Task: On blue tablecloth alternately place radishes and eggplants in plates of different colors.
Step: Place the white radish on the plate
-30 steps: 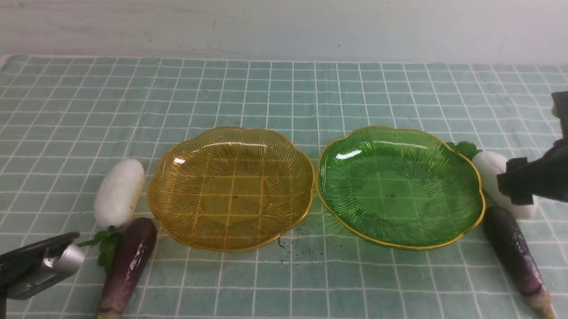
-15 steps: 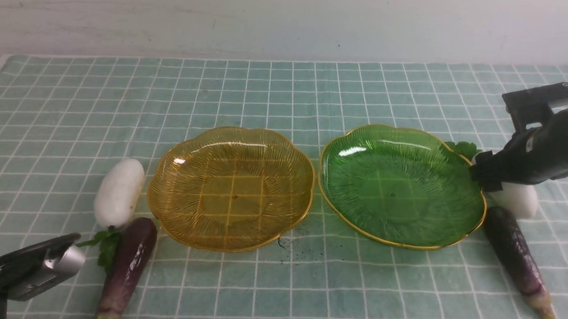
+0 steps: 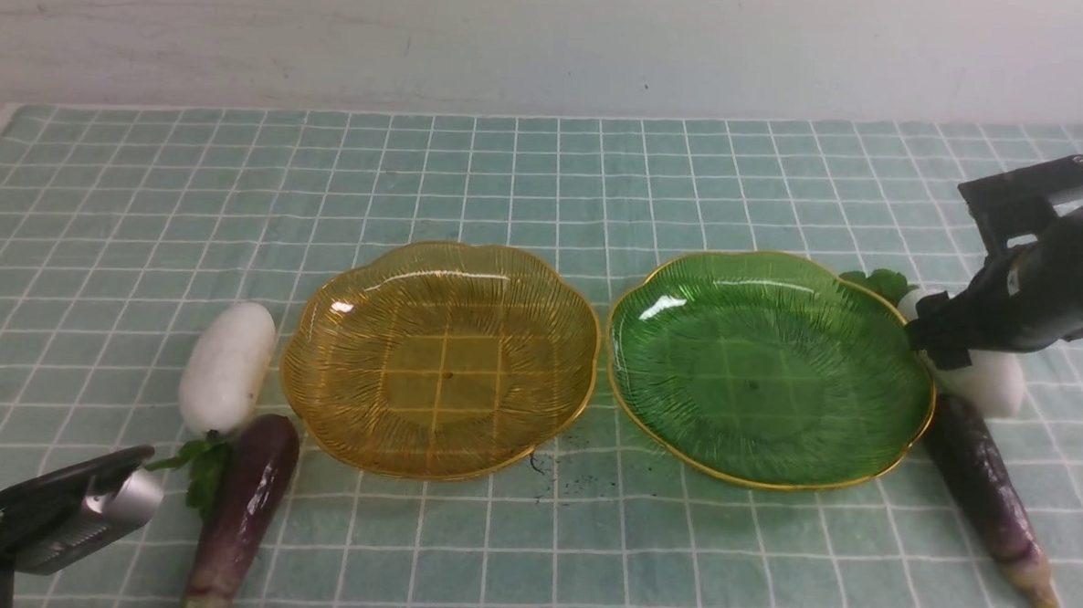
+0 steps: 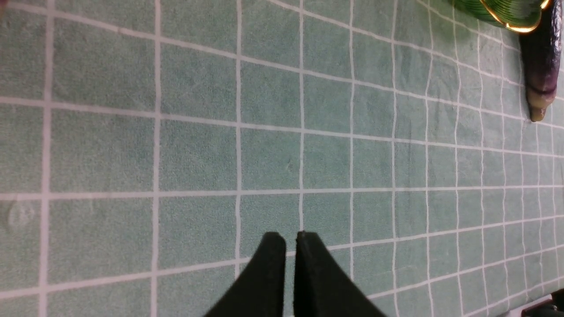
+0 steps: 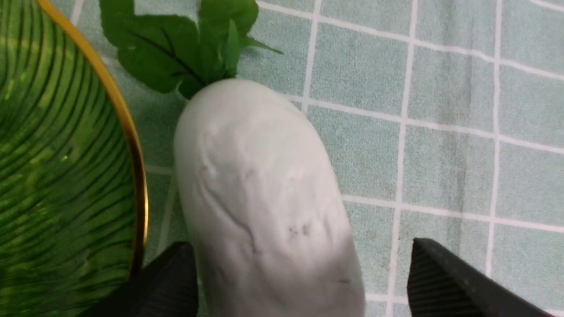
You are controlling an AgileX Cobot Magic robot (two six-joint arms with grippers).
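R gripper (image 5: 299,264) is held w/ jaws spread wide astride a radish (image 5: 260,189) just right of the green plate (image 3: 767,369); nothing is gripped. An eggplant (image 3: 982,469) is seen just beside that plate's right-front rim. L gripper (image 4: 291,246) is closed tight & empty, well left of the plate, above the blue tablecloth (image 3: 547,176).

Empty amber plate (image 3: 439,359), green plate (image 3: 770,369) adjacent; radishes (image 3: 226,367), eggplants (image 3: 245,501) lying on tablecloth (image 3: 547,176) outside them.

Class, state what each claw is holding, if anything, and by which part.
Nothing is held. The right claw stands open astride the right-hand radish, away from its leaves, not closed on it. The left claw is shut and empty.
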